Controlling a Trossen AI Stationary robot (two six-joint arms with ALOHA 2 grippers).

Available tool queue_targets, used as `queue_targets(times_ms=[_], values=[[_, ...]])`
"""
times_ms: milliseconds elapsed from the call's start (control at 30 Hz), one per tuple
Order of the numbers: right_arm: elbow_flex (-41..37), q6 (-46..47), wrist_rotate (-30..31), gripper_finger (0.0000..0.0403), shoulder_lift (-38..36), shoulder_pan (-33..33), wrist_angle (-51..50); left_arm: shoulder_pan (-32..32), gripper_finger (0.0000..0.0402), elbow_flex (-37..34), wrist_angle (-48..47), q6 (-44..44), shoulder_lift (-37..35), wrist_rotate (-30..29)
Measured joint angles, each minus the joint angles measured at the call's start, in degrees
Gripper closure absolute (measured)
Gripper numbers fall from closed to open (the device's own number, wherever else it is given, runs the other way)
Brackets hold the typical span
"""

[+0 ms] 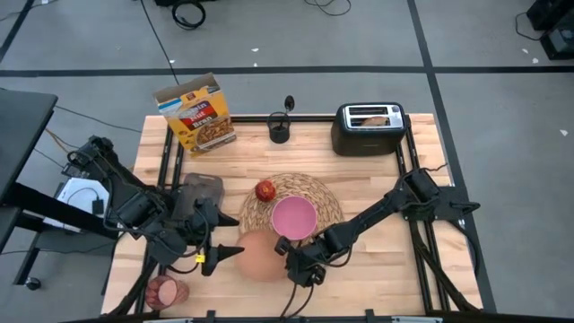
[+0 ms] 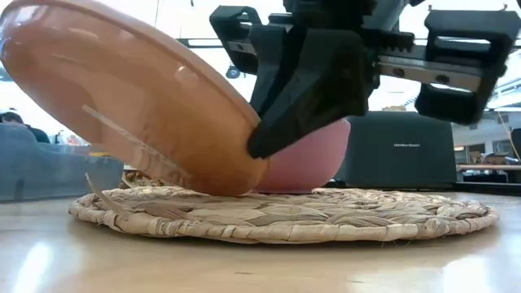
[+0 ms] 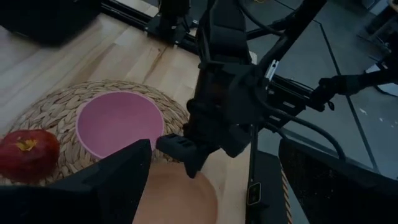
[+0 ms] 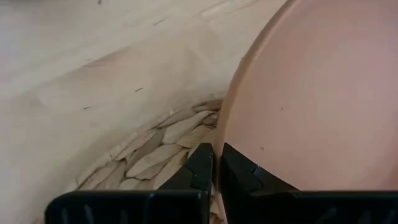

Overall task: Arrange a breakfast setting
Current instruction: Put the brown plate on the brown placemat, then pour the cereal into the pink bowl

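Note:
The salmon-brown plate (image 1: 258,257) is tilted at the near edge of the woven straw placemat (image 1: 330,199). My right gripper (image 1: 289,250) is shut on the plate's right rim. My left gripper (image 1: 235,237) is open just left of the plate; I cannot tell whether it touches it. The pink bowl (image 1: 294,216) and the red apple (image 1: 265,190) sit on the placemat. The translucent pink cup (image 1: 167,290) lies near the front left corner. A toast slice (image 1: 375,116) sticks up out of the black toaster (image 1: 368,132). My right gripper pinches the plate's rim (image 4: 225,144) between its two fingers, on the side toward the bowl, coming from the table's right and slanting down. The plate is tilted: its held rim (image 2: 241,181) is low at the placemat's near edge, and its left side (image 2: 32,32) is raised.
The yellow-and-blue cereal box (image 1: 197,113) stands at the far left. A dark cup (image 1: 280,131) with a utensil in it stands at the far edge, left of the toaster. A grey object (image 1: 203,191) lies under my left arm. Bare wood shows at the right of the placemat.

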Motion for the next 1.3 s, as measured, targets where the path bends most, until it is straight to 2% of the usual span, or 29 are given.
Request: queue_targets(times_ms=[167,400,533,633,800,900,1067,1300], values=[[-1.6,-0.1,1.9,0.0365,0.0,-0.2,1.0,0.0,0.0044,0.0,0.3,-0.8,0.0,0.0],[-1.9,0.1,2.5,0.0309,0.0,0.4,6.6,0.0,0.0044,0.0,0.6,-0.9,0.0,0.0],[-1.9,1.8,8.2,0.0278,-1.2,1.6,9.0,0.0,0.0044,0.0,0.7,-1.0,0.0,0.4],[-1.9,5.1,11.4,0.0265,-5.0,3.2,8.4,-0.4,0.0044,0.0,0.7,-1.8,0.0,1.1],[-1.9,19.8,19.0,0.0261,-14.1,5.3,1.0,-1.5,0.0044,0.0,0.7,-2.8,0.0,1.1],[-1.7,31.9,20.5,0.0261,-19.3,3.8,-6.6,-1.6,0.0044,0.0,0.7,-3.1,0.0,0.3],[-1.8,45.2,18.9,0.0261,-21.2,-0.9,-19.3,-0.4,0.0044,0.0,0.6,-2.8,0.0,-2.0],[-1.9,54.6,13.5,0.0261,-20.3,-4.0,-22.1,1.4,0.0044,0.0,-5.2,-5.8,0.0,-1.8]])
